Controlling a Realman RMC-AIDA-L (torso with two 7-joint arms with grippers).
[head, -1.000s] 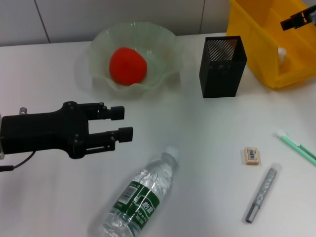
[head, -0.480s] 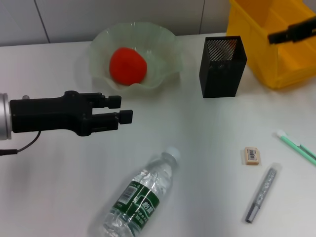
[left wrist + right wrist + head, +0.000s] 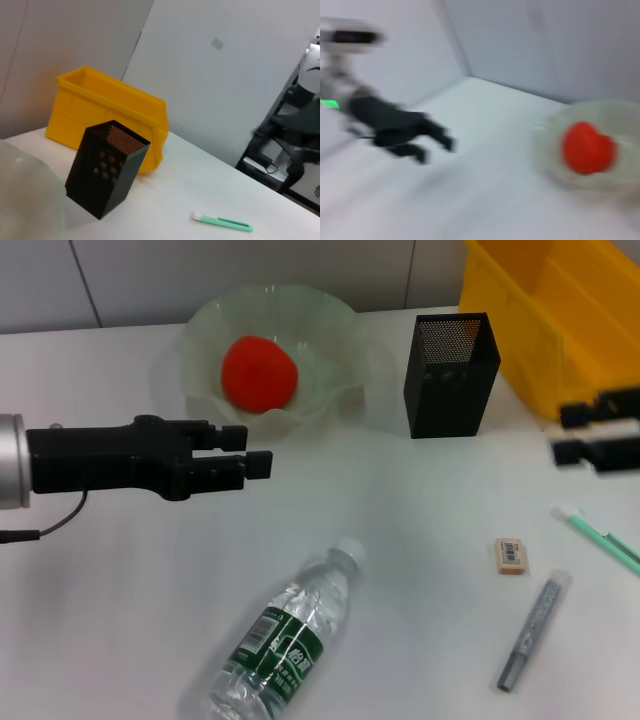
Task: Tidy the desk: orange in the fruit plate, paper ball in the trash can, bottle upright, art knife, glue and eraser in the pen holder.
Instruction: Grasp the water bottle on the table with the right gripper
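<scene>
1. Left gripper: held above the bench, in front of the fruit plate, pointing toward the robot's right. Fingers parted by a narrow gap, holding nothing.
2. Right gripper: at the right edge of the head view, just in front of the trash can. Fingers slightly apart, nothing between them.
3. Orange: lying inside the fruit plate, at its middle. Confirmed in the right wrist view, though blurred.
4. Trash can: far right corner of the bench, just beside the pen holder. Inside not visible.
5. Pen holder: upright, between the fruit plate and the trash can. Contents cannot be told through the mesh.
6. Bottle: lying on its side at the near edge of the bench, cap pointing away from the robot and to its right, well apart from both grippers.
7. Eraser: flat on the bench, sticker up, near the right side.
8. Grey pen-like stick: flat on the bench, just in front of the eraser.
9. Green-handled tool with a white tip: flat on the bench at the right edge, below the right gripper.
10. Paper ball: not located in any view.
</scene>
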